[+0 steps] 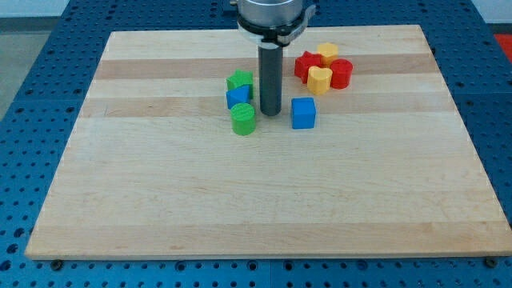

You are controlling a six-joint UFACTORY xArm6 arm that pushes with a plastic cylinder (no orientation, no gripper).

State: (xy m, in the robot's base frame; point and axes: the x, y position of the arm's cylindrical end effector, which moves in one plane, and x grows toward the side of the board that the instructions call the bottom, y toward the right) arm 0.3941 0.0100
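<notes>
- Resting on the counter (160, 208), my tip (270, 113) sits just right of the green cylinder (243, 119) and blue block (238, 98).
- No pincer shows; blue cube (303, 113) lies right.

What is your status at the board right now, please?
My tip down between green cylinder and blue cube. Small blue block close left. Red-yellow cluster upper right.

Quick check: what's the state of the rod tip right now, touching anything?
No hand; my tip holds nothing, sitting between the green cylinder and blue cube; contact cannot be told.
</notes>
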